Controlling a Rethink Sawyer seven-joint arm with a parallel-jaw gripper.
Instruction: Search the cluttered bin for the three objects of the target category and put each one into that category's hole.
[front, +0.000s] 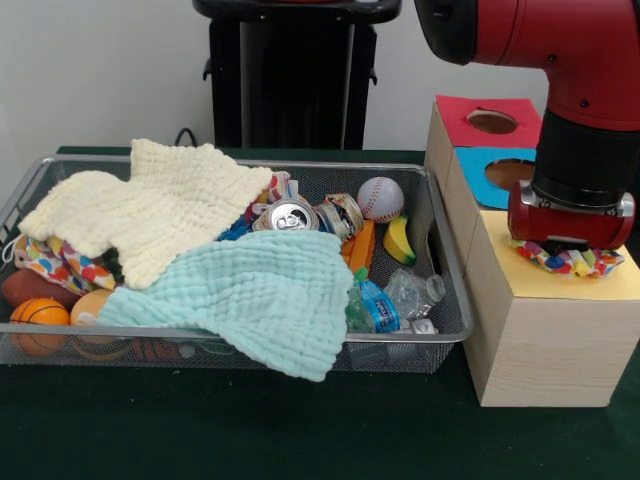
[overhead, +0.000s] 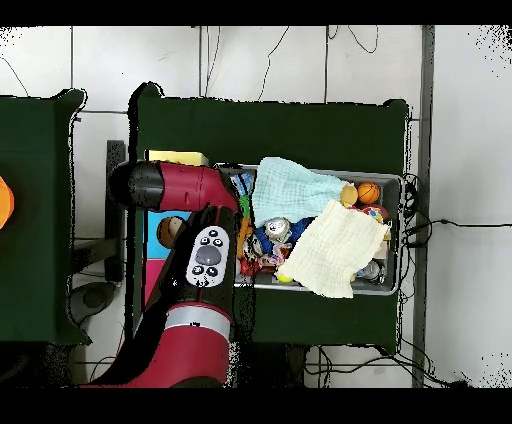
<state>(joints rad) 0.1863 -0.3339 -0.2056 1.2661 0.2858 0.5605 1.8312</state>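
My arm (front: 560, 60) reaches over the row of three boxes beside the bin (front: 440, 330). My pincer (front: 567, 245) is pressed down onto the yellow-faced box (front: 545, 330), the nearest of the three in the front view. A dotted fabric piece (front: 568, 261) is bunched directly beneath the pincer on the yellow face. The wrist housing hides the fingers, so I cannot tell whether they are spread or pinching the fabric. The hole in the yellow face lies under the fabric and wrist and is not visible.

Behind stand the blue-faced box (front: 480, 165) and the red-faced box (front: 460, 112), each with its round hole showing.

In the bin, a cream waffle cloth (front: 150, 205) covers the far left part and a mint-green waffle cloth (front: 250, 295) drapes over the near rim. A second dotted fabric piece (front: 55, 262) shows at the left, partly under the cream cloth. Also noted: a crushed can (front: 291, 215), a baseball (front: 380, 198), a toy banana (front: 400, 240), a crumpled plastic bottle (front: 395, 298) and a small basketball (front: 38, 318). The bin and boxes rest on the dark green table (front: 250, 430).
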